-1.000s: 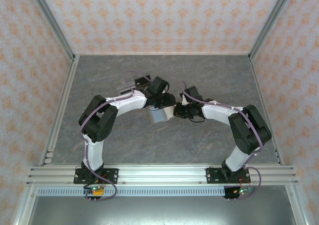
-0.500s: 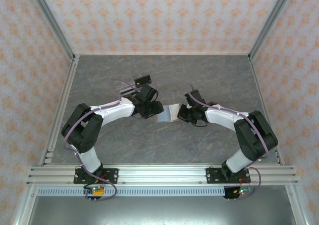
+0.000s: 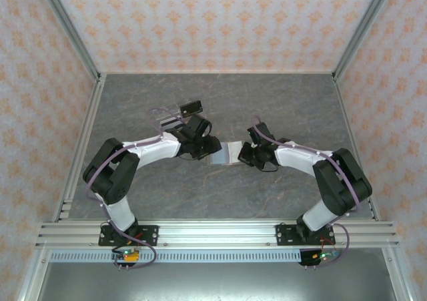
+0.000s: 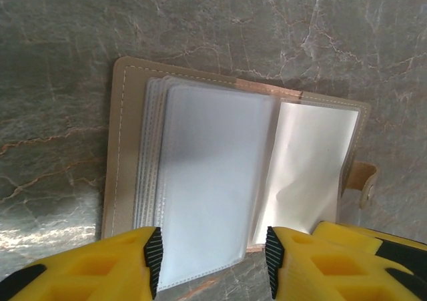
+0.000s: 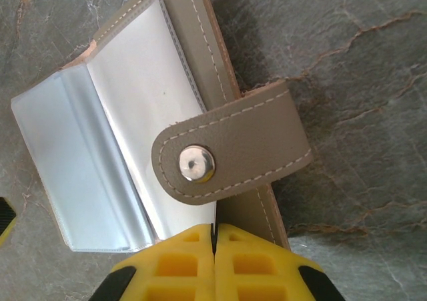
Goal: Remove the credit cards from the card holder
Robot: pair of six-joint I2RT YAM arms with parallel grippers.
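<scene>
The card holder [image 3: 223, 153] is lying open mid-table between both arms. The right gripper [image 5: 215, 237] is sitting closed at its right edge, and the left gripper [image 4: 212, 255] is hovering half-open over the clear sleeves [image 4: 213, 181]. Worry: it might pinch a slippery sleeve, not a card, and drag everything.

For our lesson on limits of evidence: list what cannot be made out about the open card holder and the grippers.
- Left wrist view: glare whitens the sleeves of the card holder; cards inside cannot be told.
- Left wrist view: the left gripper covers its near corners.
- Right wrist view: the shut right gripper hides its own contact; pinching or pressing, unclear.
- Top view: card holder too small.
</scene>
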